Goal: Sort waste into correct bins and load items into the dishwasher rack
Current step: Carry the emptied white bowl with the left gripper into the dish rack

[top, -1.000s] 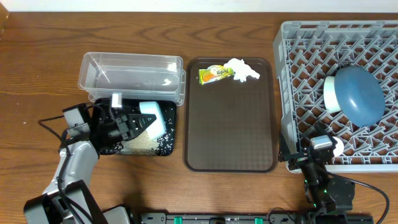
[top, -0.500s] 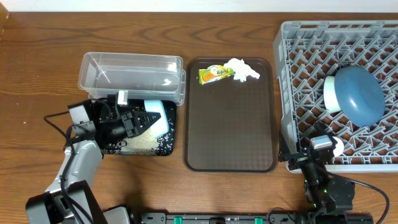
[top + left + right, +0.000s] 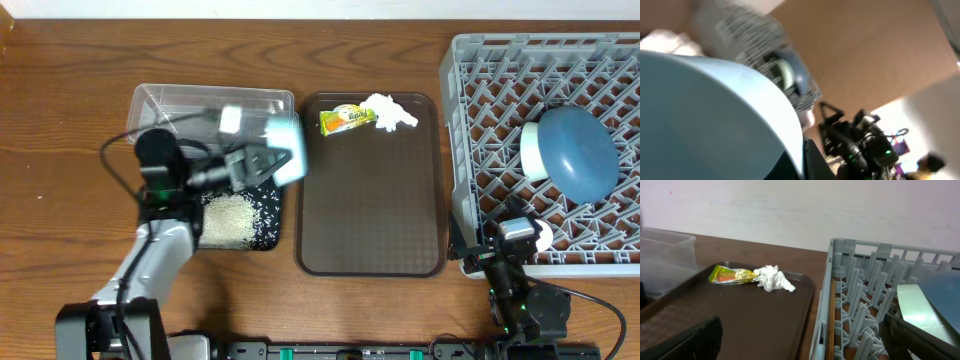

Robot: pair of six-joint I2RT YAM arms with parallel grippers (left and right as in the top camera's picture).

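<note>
My left gripper is shut on the pale-green bowl and holds it, blurred, above the gap between the clear tub and the brown tray. The bowl fills the left wrist view with its rim between two dark fingertips. Loose rice lies in the black tray. The yellow-green wrapper and white tissue lie on the brown tray's far end. The dark-blue bowl leans in the grey rack. My right gripper is open and empty at the rack's front left corner.
The brown serving tray lies between the bins and the rack. A thin wooden strip, perhaps a chopstick, runs along the inside of the rack's left wall. A small white object sits at the rack's front edge beside the right arm.
My left arm has lifted the pale-green bowl out of the black tray and swung it up and to the right. The rice stays in the tray. The right arm has not moved.
</note>
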